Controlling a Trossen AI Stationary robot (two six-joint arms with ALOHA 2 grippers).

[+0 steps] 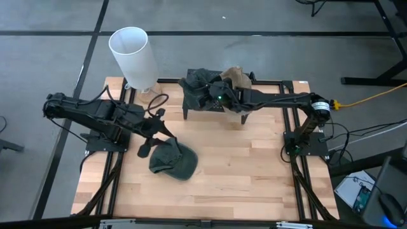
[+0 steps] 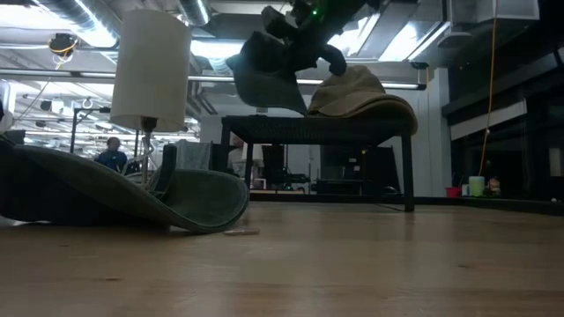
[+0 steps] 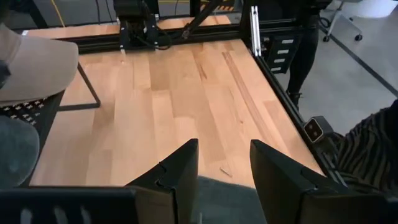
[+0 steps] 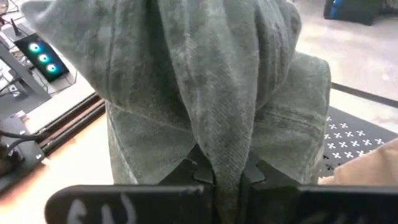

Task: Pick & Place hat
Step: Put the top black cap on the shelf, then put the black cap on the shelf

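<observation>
Two dark green hats show. One lies on the table (image 1: 173,159), (image 2: 132,198), resting on its brim. My left gripper (image 1: 150,144), (image 3: 224,165) stands open over that hat's left edge (image 3: 224,196); I see no touch. The other green hat (image 1: 200,86), (image 2: 264,70) is in my right gripper (image 1: 219,97), (image 4: 229,177), which is shut on it above the left end of a black rack (image 2: 317,130). A tan hat (image 1: 235,77), (image 2: 361,97) sits on the rack's top. My right gripper pinches a bunched fold of the green hat's cloth (image 4: 230,140) between its two fingers, several layers together. The arm reaches in from the table's right side. The hat is held up over the rack, its lower edge (image 2: 282,104) close to the rack top beside the tan hat.
A white cylinder lamp (image 1: 132,54), (image 2: 150,70) stands at the far left corner. The black rack (image 1: 191,105) stands on thin legs at the far middle. Bare wood (image 1: 254,165) spreads across the near and right parts. A person's striped sleeve (image 3: 367,155) shows beyond the table's edge.
</observation>
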